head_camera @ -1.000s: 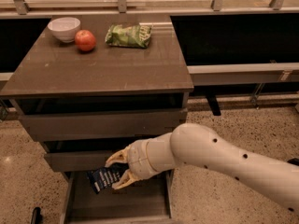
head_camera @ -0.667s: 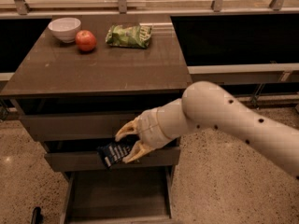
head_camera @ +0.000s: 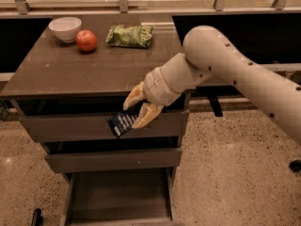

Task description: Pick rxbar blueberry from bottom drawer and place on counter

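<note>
My gripper (head_camera: 136, 110) is shut on the rxbar blueberry (head_camera: 121, 122), a small dark blue bar with white print. It holds the bar in the air in front of the top drawer front, just below the front edge of the counter (head_camera: 94, 69). The bottom drawer (head_camera: 120, 192) is pulled open below and looks empty inside. My white arm comes in from the right.
On the counter stand a white bowl (head_camera: 65, 28), a red apple (head_camera: 86, 40) and a green chip bag (head_camera: 130, 35) along the back. The two upper drawers are closed. A speckled floor (head_camera: 235, 173) lies to the right.
My gripper has risen with the bar from just above the open bottom drawer to the height of the top drawer, near the counter's front edge.
</note>
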